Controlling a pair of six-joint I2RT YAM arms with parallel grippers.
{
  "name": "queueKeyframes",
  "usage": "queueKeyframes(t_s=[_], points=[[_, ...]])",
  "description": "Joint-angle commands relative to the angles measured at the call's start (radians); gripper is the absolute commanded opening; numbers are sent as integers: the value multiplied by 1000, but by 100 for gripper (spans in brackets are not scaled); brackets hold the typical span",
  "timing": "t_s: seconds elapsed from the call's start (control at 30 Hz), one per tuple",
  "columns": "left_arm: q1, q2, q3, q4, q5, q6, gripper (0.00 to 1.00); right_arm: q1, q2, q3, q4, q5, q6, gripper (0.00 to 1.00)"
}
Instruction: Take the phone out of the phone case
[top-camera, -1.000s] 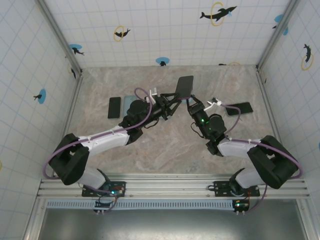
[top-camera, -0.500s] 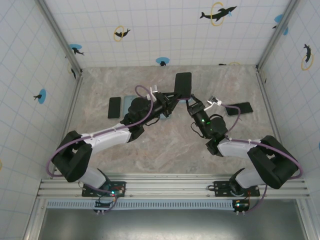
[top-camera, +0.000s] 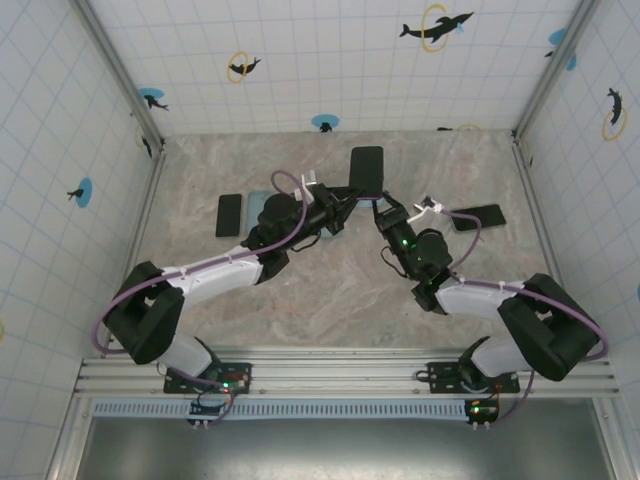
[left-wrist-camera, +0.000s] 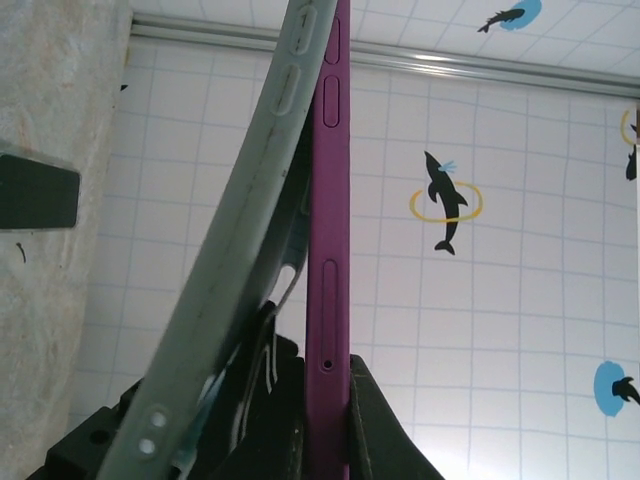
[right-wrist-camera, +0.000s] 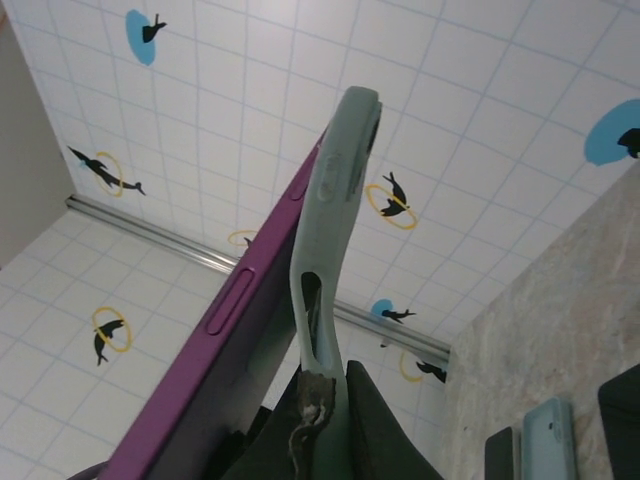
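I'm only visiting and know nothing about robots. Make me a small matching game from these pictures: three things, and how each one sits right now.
Things
1. slim purple phone
2. grey-green rubbery phone case
3. flat black phone left of the left arm

States
a. lying flat on the marbled table
b. bowed, peeling away along one side
c. straight, pinched in the left gripper

Pairs: 1-c, 2-b, 3-a

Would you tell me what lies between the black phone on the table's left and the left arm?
A pale blue item, partly hidden by the left arm, in the top external view.
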Motion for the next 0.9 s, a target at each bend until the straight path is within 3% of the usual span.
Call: queueKeyframes(t_s=[0.0, 0.37, 0.53, 0.87], points=[[-8, -68, 22, 25, 4, 36, 0, -44, -31, 17, -83, 146, -26, 1], [16, -55, -12, 22, 15, 63, 0, -135, -94, -7, -199, 122, -89, 1], [24, -4, -31, 6, 19, 107, 0, -221, -160, -16, -350, 8, -129, 1], [33, 164, 19, -69, 17, 242, 3, -366, -226, -81, -467, -224, -114, 1]])
